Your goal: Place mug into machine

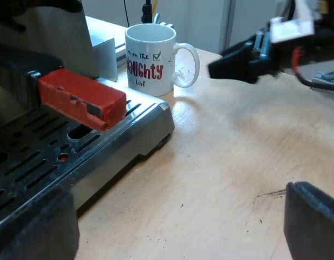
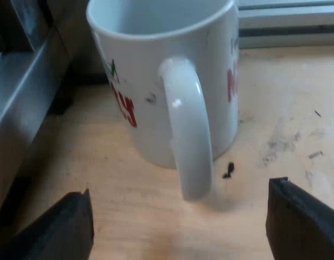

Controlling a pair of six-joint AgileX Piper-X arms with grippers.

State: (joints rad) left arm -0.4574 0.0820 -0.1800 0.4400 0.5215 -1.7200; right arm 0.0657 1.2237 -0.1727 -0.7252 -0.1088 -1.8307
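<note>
A white mug with red lettering stands upright on the wooden table beside the espresso machine's drip tray. The red end of the holder's handle sticks out over the tray from the machine's front. My left gripper is open above the table at the tray's corner, well short of the mug. My right gripper is open, and the mug's handle points into the gap between its fingers, a little beyond the tips. In the left wrist view the right gripper hovers close to the mug's handle.
The machine's metal side rises close beside the mug. Bare wooden table with dark specks spreads around it. A pale wall and a ledge run behind the mug.
</note>
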